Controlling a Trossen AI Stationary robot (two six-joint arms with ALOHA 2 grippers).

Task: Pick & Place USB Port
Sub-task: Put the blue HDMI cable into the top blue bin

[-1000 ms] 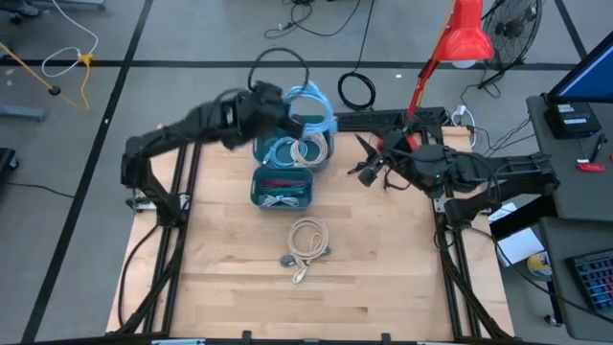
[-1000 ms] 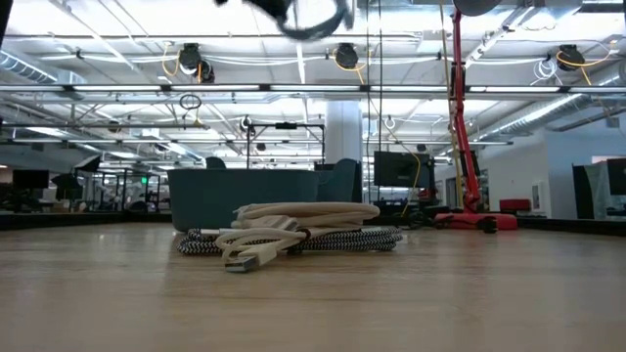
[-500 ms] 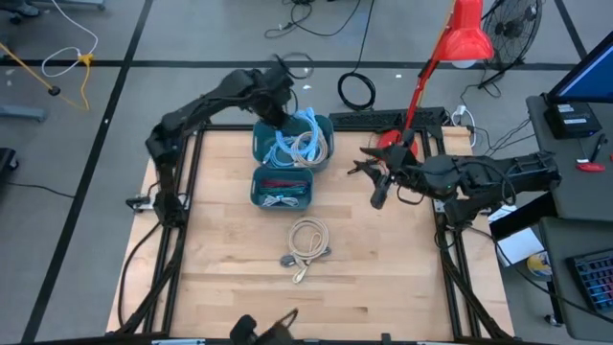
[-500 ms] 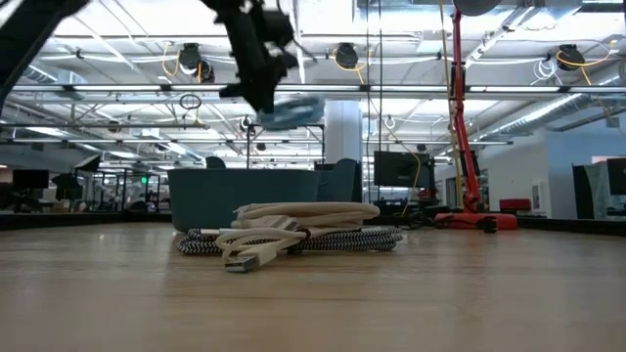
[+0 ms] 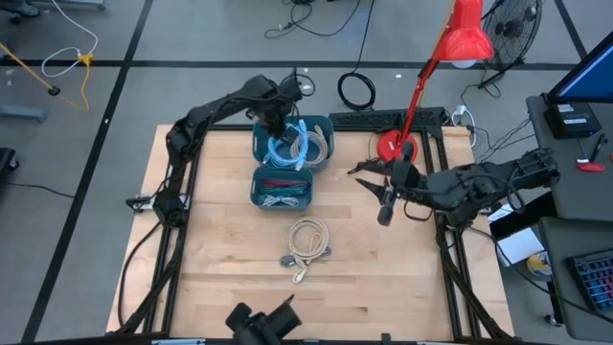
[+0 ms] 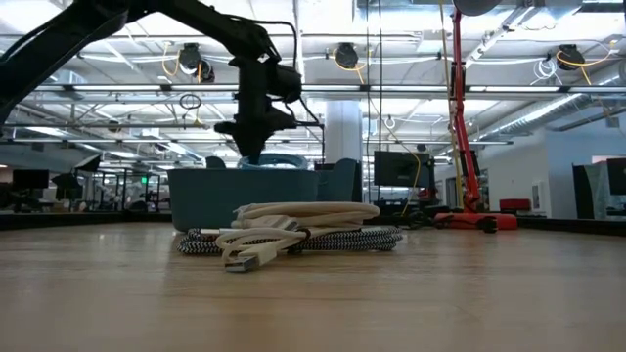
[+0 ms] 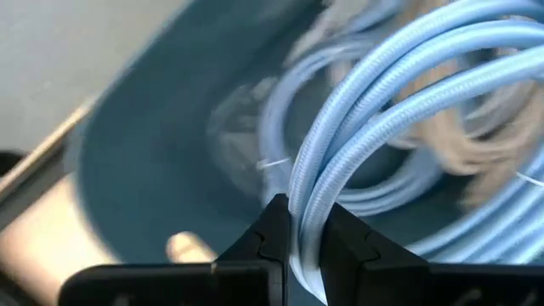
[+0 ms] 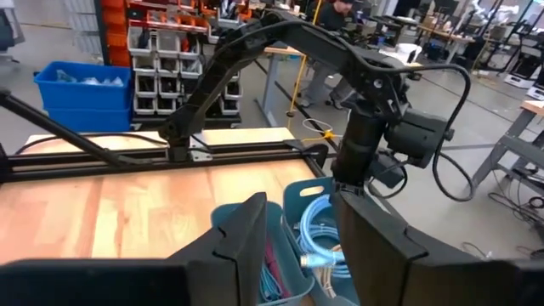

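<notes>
One light-blue cable [image 7: 374,144] is pinched tight in my left gripper [image 7: 304,246] over the far teal bin [image 5: 321,129]; release remains. My right gripper [image 5: 385,206] waits half-open, empty. The beige cable [image 5: 308,240] lies unpicked on the table [image 5: 220,259].

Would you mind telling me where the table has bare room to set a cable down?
The left strip of the table, beside the bins, is bare, as is the front right corner past the coiled cables. It is crowded at the back: the left gripper holds a blue cable in the rear bin.
</notes>
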